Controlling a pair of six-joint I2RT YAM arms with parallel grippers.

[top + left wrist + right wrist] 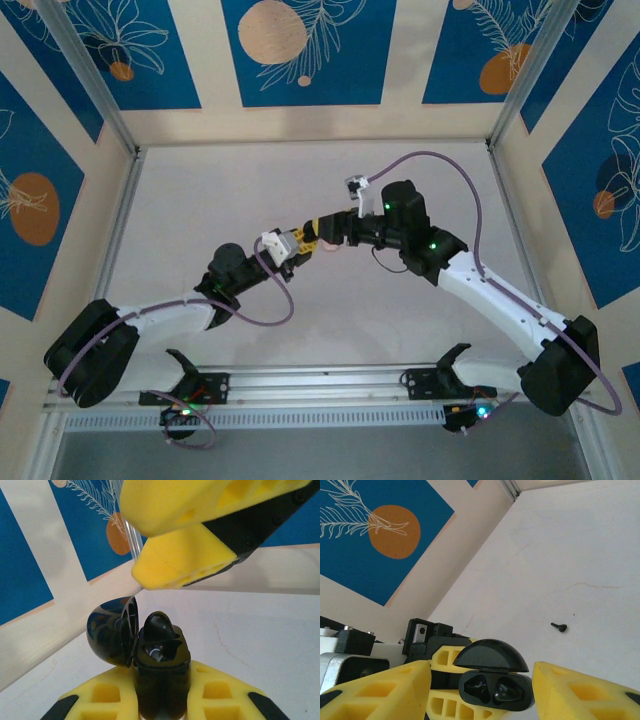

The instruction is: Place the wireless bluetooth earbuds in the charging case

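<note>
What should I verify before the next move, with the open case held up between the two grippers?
1. Hold on the charging case: left gripper is shut on its base. Ok.
2. Lid: swung open. Ok.
3. Right gripper: jaws apart on either side of the case, holding nothing. Ok.
4. Seated earbud: its top pokes above the rim in the left wrist view. Whether it is fully in: cannot tell.
5. Loose earbud: lies on the table, apart from the case. Not ok.
6. Free well for it: cannot tell.
</note>
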